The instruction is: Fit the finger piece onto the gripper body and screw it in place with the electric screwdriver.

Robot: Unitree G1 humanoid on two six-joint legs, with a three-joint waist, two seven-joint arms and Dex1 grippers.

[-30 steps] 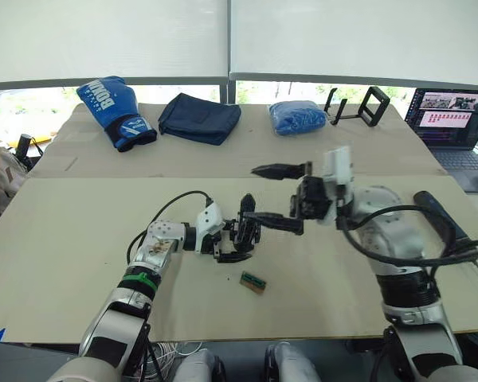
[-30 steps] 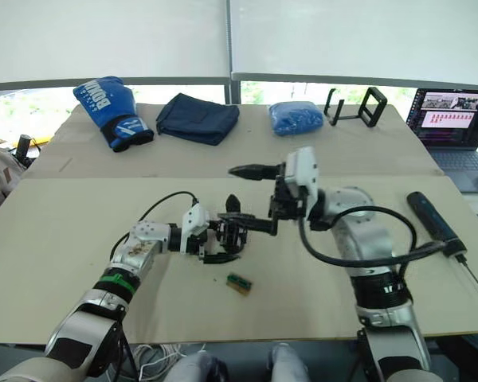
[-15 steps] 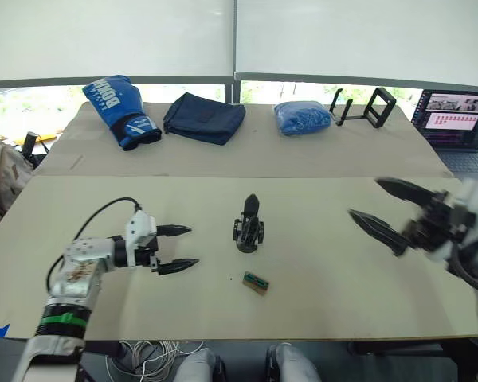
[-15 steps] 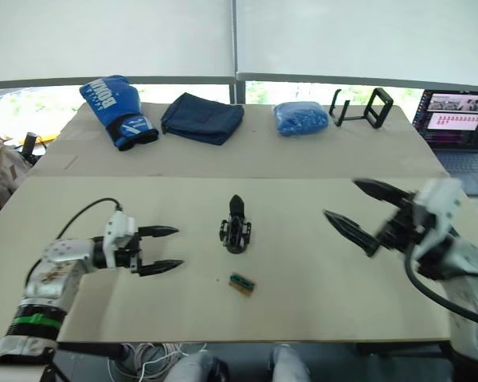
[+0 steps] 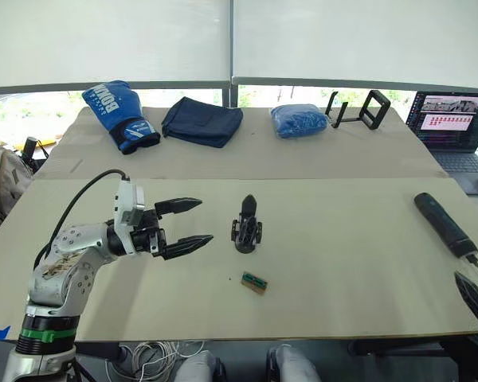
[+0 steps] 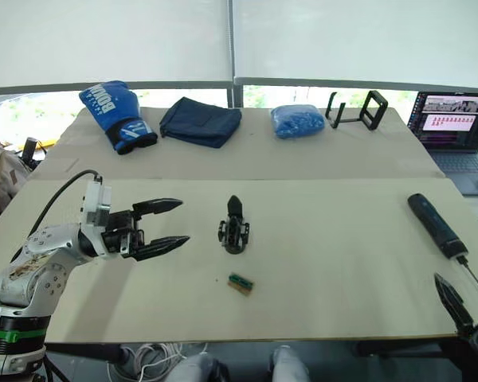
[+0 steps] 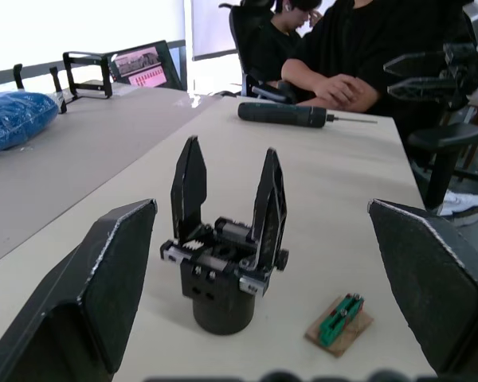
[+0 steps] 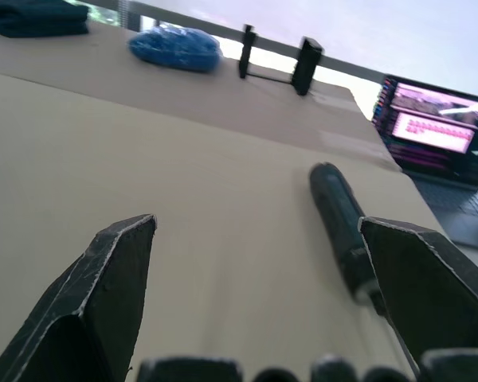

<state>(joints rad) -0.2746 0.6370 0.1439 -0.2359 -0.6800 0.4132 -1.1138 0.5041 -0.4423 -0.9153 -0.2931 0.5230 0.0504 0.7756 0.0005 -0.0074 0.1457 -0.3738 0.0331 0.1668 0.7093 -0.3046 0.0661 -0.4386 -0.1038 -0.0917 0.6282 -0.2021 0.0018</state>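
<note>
Tools first: the left tool (image 5: 190, 223) hovers over the table (image 5: 342, 263) at centre left of the head view, its two black fingers spread wide and holding nothing, pointing toward the body. The right tool (image 8: 263, 318) sits low at the lower right corner, at the table's near right edge; its wrist view shows both fingers wide apart and empty.

Just below centre lies a small green-and-brown block (image 5: 254, 282), flat on the table. Just beyond it, at centre, the body (image 5: 246, 227) stands upright on its round base, apart from both tools. In the left wrist view it shows two pointed black fingers (image 7: 190, 187) rising side by side; whether one of them is the finger piece cannot be told.

At the right, the screwdriver (image 5: 445, 224) lies on the table, its thin bit toward the near edge, just beyond the right tool.

Along the far edge, left to right: a blue boxing glove (image 5: 118, 113), a dark folded cloth (image 5: 201, 121), a blue bundle (image 5: 299, 119), a black stand (image 5: 358, 109), and a laptop (image 5: 454, 127).
</note>
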